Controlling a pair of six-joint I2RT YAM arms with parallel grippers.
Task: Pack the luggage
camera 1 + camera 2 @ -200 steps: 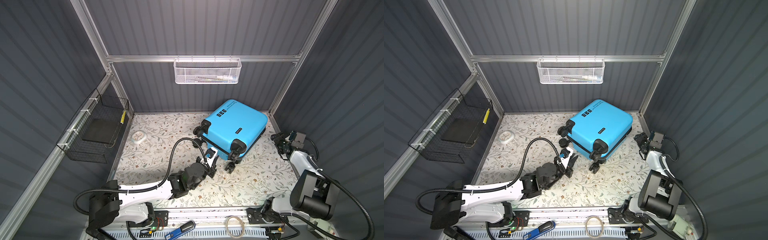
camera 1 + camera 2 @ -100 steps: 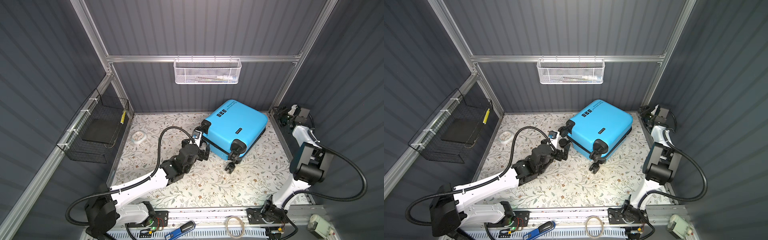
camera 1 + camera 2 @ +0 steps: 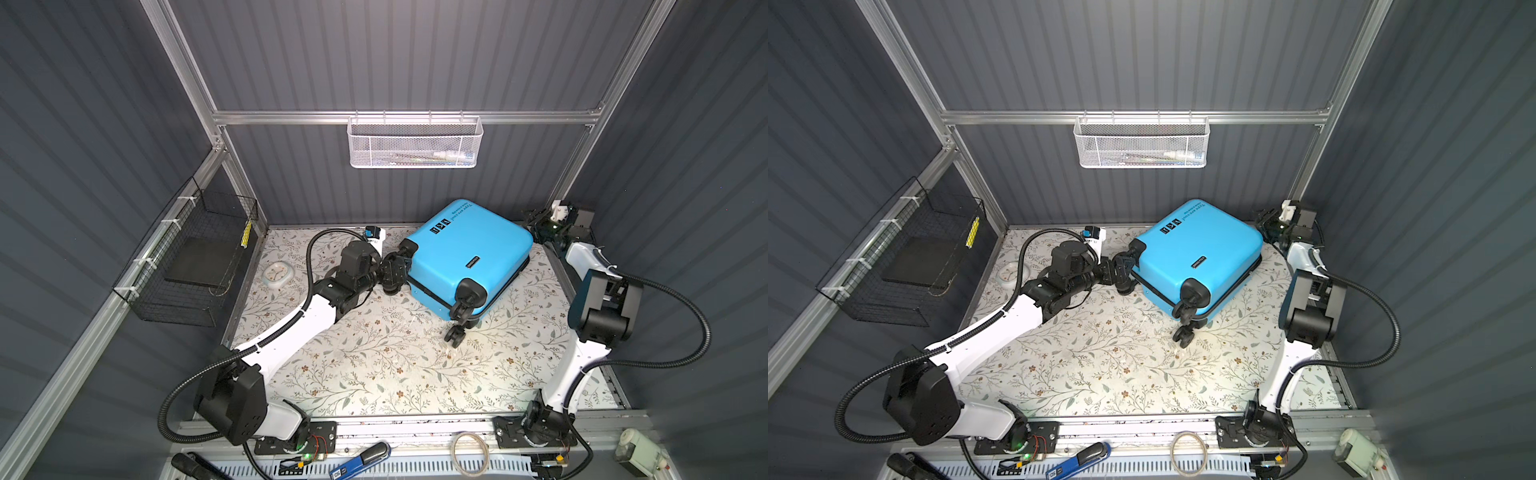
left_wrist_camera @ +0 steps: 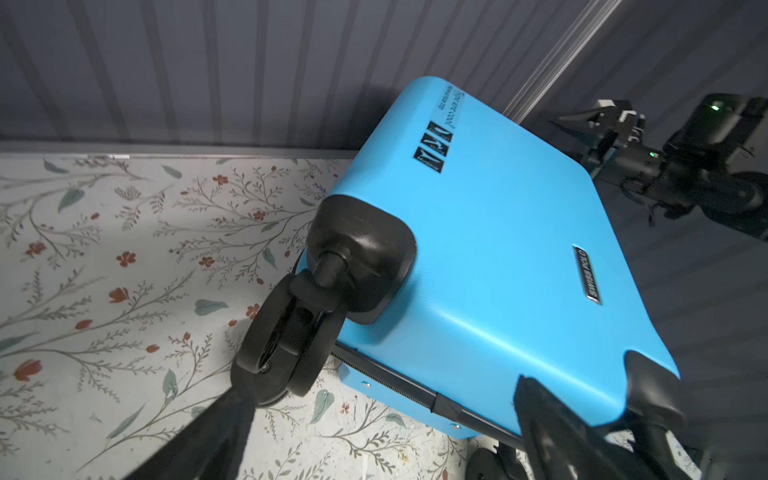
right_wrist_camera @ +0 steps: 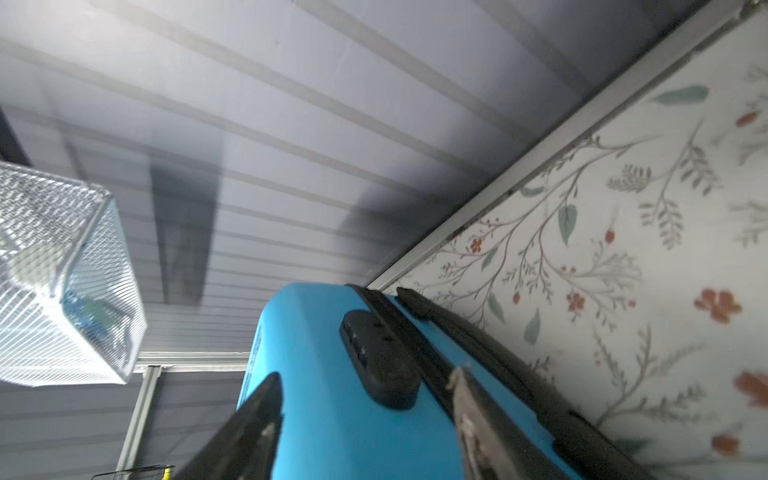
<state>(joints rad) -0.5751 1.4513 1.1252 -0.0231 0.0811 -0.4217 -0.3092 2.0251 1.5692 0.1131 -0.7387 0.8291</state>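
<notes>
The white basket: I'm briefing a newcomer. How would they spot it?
Find the back wall's horizontal metal rail. The white mesh basket hangs from it, above the blue luggage. Unlike the side wall's black wire basket, it is white and fine-meshed.

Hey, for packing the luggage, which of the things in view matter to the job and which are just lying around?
Job: blue suitcase, closed; left gripper, open at its wheeled end; right gripper, open at its opposite end.
Lying about: white mesh basket; black wire basket; small white clock, maybe for packing; blue-handled tool in front.
</notes>
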